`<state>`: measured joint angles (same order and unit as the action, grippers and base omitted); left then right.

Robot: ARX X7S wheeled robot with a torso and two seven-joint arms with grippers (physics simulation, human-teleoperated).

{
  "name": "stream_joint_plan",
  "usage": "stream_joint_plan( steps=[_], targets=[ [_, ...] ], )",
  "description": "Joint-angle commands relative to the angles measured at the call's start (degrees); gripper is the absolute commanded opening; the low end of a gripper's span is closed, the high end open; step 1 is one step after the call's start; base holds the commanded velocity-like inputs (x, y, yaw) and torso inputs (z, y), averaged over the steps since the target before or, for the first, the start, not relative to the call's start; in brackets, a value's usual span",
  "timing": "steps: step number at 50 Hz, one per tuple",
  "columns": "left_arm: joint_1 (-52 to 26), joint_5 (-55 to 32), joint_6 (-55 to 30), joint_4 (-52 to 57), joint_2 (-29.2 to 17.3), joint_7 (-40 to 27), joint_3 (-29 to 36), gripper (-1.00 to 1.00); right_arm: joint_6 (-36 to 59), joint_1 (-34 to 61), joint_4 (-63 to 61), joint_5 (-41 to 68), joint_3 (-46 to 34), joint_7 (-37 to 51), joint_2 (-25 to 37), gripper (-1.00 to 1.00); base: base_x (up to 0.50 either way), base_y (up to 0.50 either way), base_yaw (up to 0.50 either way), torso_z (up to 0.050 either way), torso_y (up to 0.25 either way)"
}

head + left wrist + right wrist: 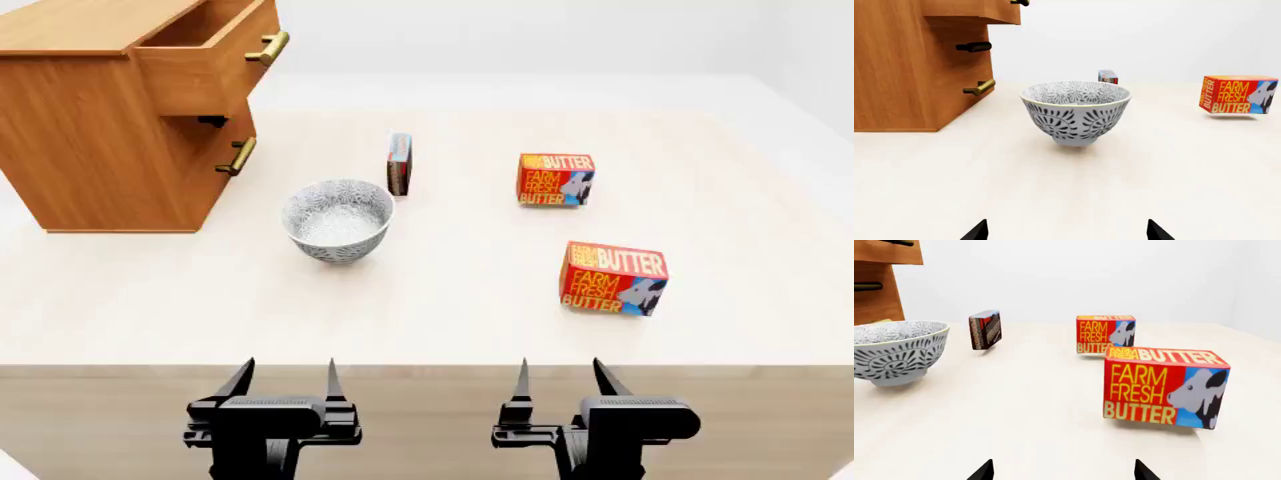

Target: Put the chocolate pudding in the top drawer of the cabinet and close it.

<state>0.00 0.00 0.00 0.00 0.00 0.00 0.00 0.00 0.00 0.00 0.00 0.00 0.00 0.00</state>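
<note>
two grippers: your left gripper (286, 375) and right gripper (559, 375) hang at the near table edge, jaws spread, nothing held
pudding: chocolate pudding (399, 163) stands on edge just behind the patterned bowl (339, 220)
drawer: top drawer (211, 53) sits pulled out of the cabinet (100, 140), far left
butter: two butter boxes (557, 180) (614, 277) lie to your right of the pudding

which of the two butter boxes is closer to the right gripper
The nearer butter box, the one closest to the table's front edge and just ahead of the right gripper. The other butter box sits farther back, level with the chocolate pudding.
</note>
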Motion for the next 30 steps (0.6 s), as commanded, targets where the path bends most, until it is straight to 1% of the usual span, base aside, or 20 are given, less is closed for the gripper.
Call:
stream_joint_plan(
  steps=[1, 17, 30],
  targets=[
    [0.1, -0.87, 0.07, 0.15, -0.92, -1.06, 1.06, 1.0, -0.07, -0.03, 0.0, 0.88, -1.17, 1.05, 0.91, 1.0, 0.0, 0.0, 0.0, 0.0, 0.0],
    [0.08, -3.16, 0.58, -0.02, -3.27, -3.36, 3.96, 1.0, -1.3, 0.54, 1.26, 1.39, -4.42, 4.18, 3.33, 1.0, 0.0, 0.01, 0.0, 0.0, 0.0],
    [0.25, -3.72, 0.52, 0.13, -4.4, -4.41, 5.52, 1.0, -1.36, 0.49, 1.53, 2.37, -6.07, 4.71, 4.43, 1.0, 0.0, 0.48, 0.0, 0.0, 0.0]
  ],
)
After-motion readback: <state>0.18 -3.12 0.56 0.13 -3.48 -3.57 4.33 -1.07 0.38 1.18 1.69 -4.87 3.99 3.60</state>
